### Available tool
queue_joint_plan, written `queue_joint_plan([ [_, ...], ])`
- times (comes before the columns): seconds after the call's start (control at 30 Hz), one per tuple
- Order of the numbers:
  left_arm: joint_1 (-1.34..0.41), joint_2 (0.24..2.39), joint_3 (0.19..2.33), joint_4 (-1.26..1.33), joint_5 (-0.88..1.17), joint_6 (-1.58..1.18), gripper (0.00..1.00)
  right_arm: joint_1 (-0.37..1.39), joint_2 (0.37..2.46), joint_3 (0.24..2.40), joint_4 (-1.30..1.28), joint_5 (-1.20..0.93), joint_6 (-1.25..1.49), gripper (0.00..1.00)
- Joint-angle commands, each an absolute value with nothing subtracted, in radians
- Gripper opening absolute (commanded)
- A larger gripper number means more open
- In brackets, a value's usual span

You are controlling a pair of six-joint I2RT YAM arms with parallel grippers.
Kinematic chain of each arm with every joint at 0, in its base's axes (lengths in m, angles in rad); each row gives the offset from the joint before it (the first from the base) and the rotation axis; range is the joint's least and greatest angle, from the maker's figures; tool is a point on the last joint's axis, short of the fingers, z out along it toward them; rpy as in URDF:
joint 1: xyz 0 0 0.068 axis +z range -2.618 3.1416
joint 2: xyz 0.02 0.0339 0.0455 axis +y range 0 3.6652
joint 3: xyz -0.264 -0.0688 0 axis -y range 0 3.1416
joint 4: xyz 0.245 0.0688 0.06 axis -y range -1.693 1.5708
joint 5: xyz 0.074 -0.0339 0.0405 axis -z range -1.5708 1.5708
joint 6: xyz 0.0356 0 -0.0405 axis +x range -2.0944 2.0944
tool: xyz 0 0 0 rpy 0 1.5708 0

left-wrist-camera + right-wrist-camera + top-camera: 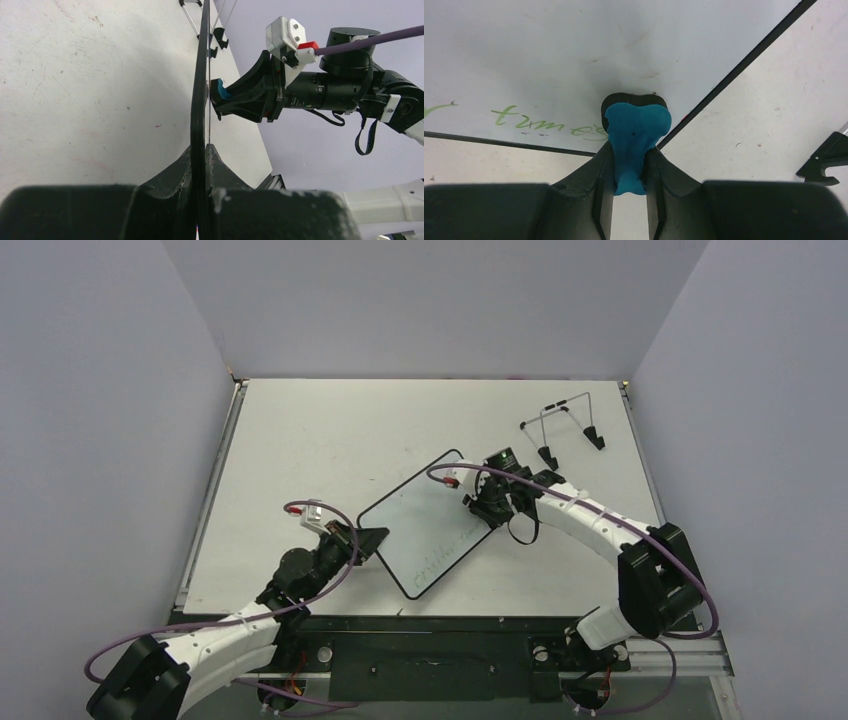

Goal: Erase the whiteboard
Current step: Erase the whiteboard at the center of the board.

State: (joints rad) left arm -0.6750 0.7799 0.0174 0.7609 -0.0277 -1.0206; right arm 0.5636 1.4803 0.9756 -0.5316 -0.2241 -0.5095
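Note:
The whiteboard (425,523) lies slanted at the table's middle, black-rimmed, with green handwriting (442,556) along its near right side. My left gripper (372,540) is shut on its left edge; the left wrist view shows the board (201,100) edge-on between the jaws of that gripper (203,150). My right gripper (484,508) is at the board's right edge, shut on a blue bone-shaped eraser (634,135). The eraser's black pad presses on the white surface (574,50) just right of the green writing (544,124). The left wrist view also catches the eraser (222,91).
A thin wire stand (565,425) with black feet sits at the back right of the table. One of its black feet (826,160) shows at the right edge of the right wrist view. The table's front rail (420,625) runs just below the board.

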Motion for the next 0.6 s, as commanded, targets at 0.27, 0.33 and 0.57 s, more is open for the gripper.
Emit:
queue_joint_plan([
  [0.27,-0.680,0.938,0.112,1.023,-0.030,-1.062,0.00,0.898,1.365,1.027,-0.664,-0.291,-0.720,0.00],
  [0.33,-0.681,0.957,0.121,1.030,-0.025,-1.054,0.00,0.935,1.347,1.010,-0.665,-0.278,-0.736,0.00],
  [0.57,-0.682,1.046,0.154,1.061,0.018,-1.045,0.00,1.116,1.358,0.965,-0.593,-0.113,-0.740,0.00],
])
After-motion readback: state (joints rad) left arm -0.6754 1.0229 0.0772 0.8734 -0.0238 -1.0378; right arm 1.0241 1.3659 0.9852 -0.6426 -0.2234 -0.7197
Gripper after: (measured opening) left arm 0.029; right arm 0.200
